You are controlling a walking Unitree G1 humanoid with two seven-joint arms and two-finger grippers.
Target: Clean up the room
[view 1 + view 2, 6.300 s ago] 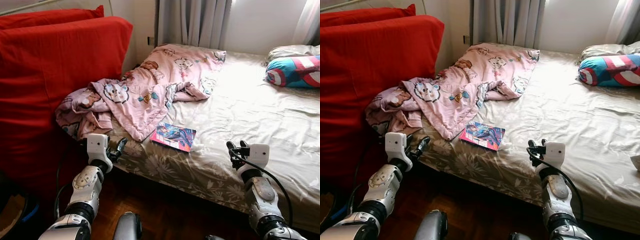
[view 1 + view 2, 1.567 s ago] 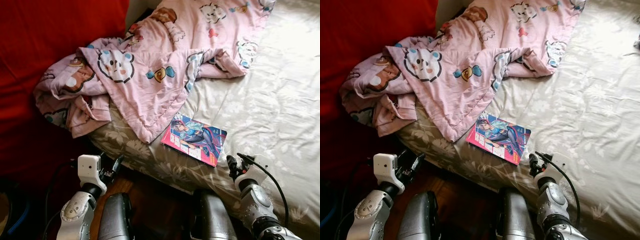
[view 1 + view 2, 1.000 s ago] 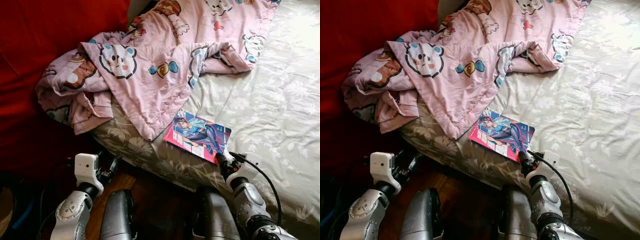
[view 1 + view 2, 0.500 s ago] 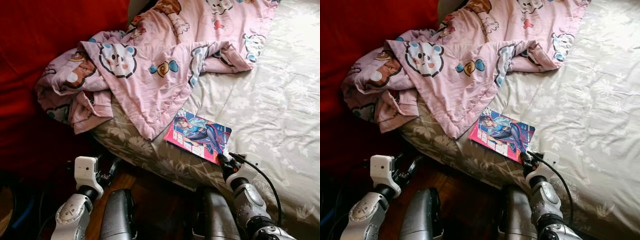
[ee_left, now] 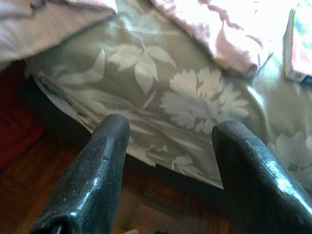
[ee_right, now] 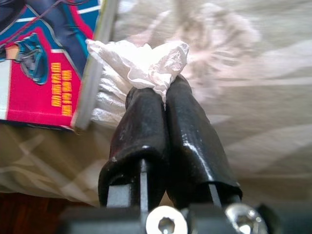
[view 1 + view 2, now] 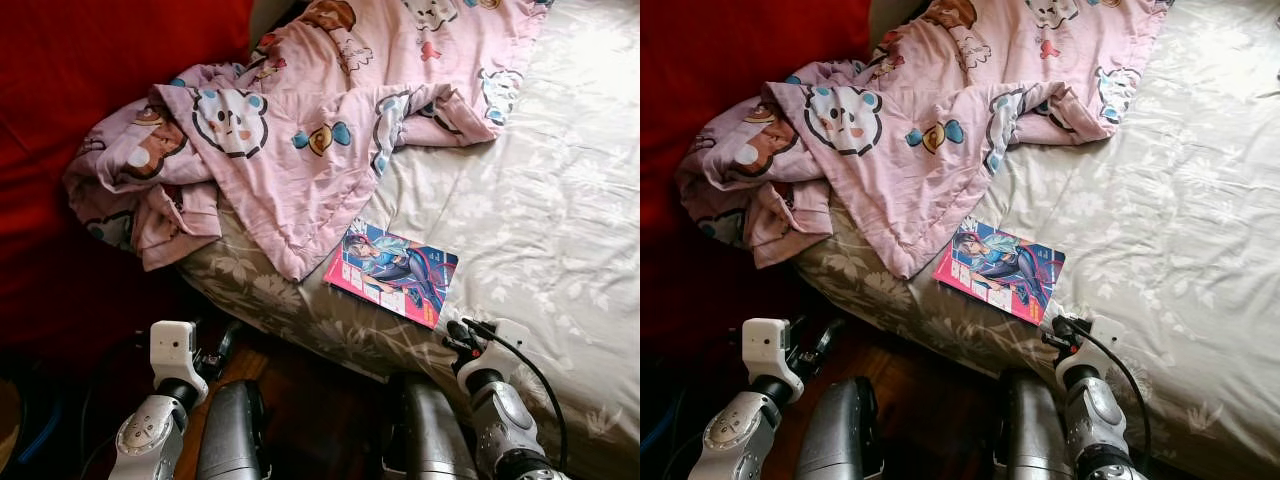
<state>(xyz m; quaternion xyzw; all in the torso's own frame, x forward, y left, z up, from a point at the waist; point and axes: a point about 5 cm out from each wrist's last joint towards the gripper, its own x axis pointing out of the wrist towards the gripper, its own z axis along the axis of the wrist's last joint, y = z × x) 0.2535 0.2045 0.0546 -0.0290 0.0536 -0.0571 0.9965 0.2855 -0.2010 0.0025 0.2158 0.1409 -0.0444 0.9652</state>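
The right gripper [image 6: 161, 100] has its black fingers pinched together on a crumpled white tissue [image 6: 146, 63] at the near edge of the floral-sheeted bed [image 7: 520, 220], just beside the glossy pink-and-blue comic book [image 7: 392, 272]. Pickup looks underway; next, lift and bin it. The left gripper [image 5: 168, 161] hangs spread by the bed's side.

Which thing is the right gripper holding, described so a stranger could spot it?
On the floral bed sheet, beside the colourful book, the right gripper pinches a crumpled white tissue. Unlike the flat book and pink blanket, it's a small white wad.
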